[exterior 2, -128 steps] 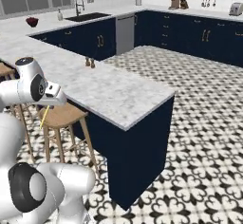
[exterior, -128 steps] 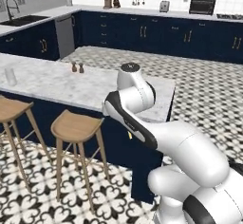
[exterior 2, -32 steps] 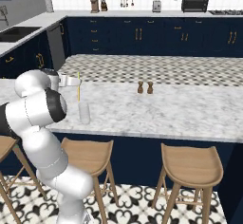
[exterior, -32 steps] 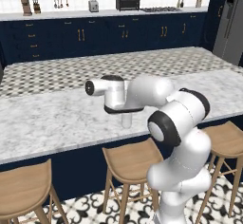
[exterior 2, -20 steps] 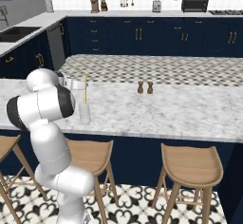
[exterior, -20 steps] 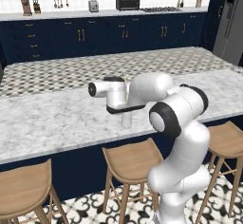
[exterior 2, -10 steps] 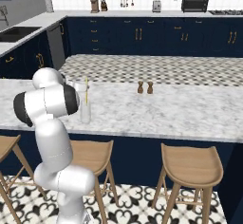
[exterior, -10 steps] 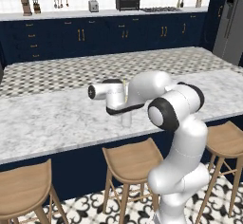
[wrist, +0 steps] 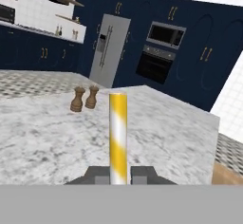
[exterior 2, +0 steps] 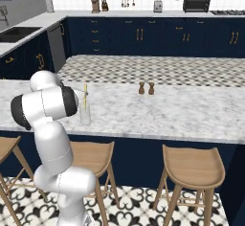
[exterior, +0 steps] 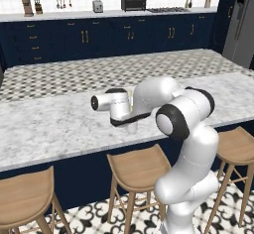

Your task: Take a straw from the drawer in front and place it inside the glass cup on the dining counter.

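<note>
My gripper (wrist: 118, 175) is shut on the straw (wrist: 118, 133), a yellow stick with pale stripes that stands upright between the two dark fingertips. In the right base view the straw (exterior 2: 85, 95) rises straight above the glass cup (exterior 2: 85, 115), and its lower end looks to be just inside the rim. The cup stands near the front edge of the dining counter (exterior 2: 167, 112). Seen from the left base, my gripper (exterior: 130, 110) hovers over the cup (exterior: 132, 127) on the dining counter (exterior: 49, 126). The drawer is out of view.
Two small brown shakers (exterior 2: 146, 88) stand on the counter to the right of the cup, seen from the hand as shakers (wrist: 84, 98). Wooden stools (exterior 2: 194, 165) line the counter's front, with a stool (exterior: 136, 163) below my arm. Navy cabinets run along the back wall.
Over the last second the hand has carried the straw slightly right over the glass cup and lowered it toward the rim. The cup and shakers have not moved.
</note>
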Robot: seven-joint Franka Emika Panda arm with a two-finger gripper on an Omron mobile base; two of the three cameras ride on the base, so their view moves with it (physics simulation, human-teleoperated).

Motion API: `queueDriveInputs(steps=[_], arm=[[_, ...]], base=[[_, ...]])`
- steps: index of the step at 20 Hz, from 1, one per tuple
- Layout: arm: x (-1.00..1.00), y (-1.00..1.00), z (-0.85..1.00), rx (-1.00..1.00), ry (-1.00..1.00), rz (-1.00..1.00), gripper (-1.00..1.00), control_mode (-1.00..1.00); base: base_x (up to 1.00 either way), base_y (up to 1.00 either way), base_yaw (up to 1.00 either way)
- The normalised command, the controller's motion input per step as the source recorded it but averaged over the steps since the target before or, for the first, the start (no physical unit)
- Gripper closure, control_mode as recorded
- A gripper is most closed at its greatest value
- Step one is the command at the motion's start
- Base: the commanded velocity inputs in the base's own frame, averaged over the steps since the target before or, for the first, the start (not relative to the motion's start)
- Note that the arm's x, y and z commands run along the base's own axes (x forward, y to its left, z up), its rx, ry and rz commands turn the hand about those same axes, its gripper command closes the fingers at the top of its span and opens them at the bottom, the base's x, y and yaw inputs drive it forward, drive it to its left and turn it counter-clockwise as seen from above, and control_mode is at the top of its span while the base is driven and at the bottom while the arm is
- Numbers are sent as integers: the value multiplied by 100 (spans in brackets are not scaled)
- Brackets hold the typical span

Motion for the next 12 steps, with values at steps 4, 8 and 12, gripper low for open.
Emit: queueDriveInputs(steps=[4,8,12], arm=[[5,0,-27,0,0,0,-100,-100],[-6,0,-5,0,0,0,-100,-100],[-25,0,6,0,0,0,-100,-100]], base=[[0,0,0],[0,0,0],[0,0,0]])
